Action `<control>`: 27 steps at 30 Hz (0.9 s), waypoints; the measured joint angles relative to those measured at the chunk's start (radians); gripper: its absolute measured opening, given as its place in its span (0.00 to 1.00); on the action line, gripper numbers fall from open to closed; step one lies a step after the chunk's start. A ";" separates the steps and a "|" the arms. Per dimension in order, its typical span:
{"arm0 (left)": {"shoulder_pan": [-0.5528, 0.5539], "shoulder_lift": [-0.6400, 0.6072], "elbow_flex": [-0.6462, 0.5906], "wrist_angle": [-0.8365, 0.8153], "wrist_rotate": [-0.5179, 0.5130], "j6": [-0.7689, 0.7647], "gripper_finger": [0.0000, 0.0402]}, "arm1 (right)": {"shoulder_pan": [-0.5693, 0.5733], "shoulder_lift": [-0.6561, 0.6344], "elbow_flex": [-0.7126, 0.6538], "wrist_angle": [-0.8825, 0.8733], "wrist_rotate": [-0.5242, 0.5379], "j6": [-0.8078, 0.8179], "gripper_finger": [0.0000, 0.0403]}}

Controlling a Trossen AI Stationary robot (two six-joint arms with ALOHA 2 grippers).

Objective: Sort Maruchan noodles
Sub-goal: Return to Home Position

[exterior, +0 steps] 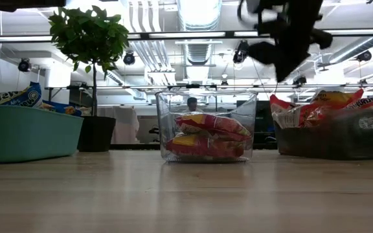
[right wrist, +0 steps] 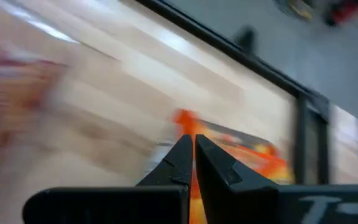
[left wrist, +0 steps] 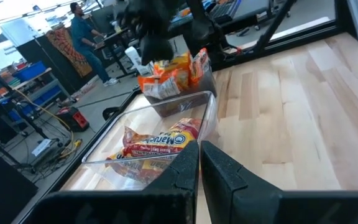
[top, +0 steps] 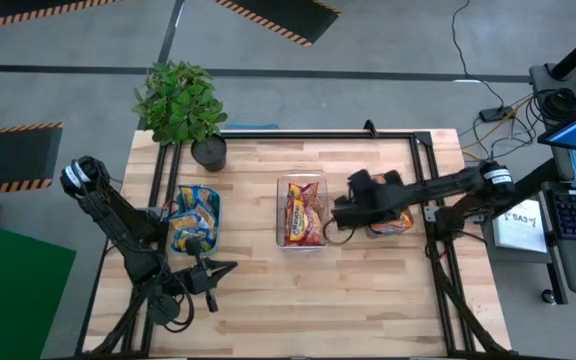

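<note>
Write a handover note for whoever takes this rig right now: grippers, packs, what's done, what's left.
The left gripper is shut and empty, held up beside the teal bin.
The right gripper is shut and empty, raised between the clear bin and the black bin.
The blue packs are in the teal bin, the red packs in the clear bin, and the orange packs in the black bin. No loose pack is in view.
Done: sorting, it seems.
Left: bring the right arm home.

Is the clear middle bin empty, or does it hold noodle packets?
Not empty. The clear bin holds red-edged Maruchan packets, stacked inside and visible through its wall in the low view.
</note>
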 joint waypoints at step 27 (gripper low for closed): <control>0.131 -0.054 0.008 0.107 0.235 0.307 0.00 | 0.325 0.001 -0.110 1.037 0.042 -0.944 0.02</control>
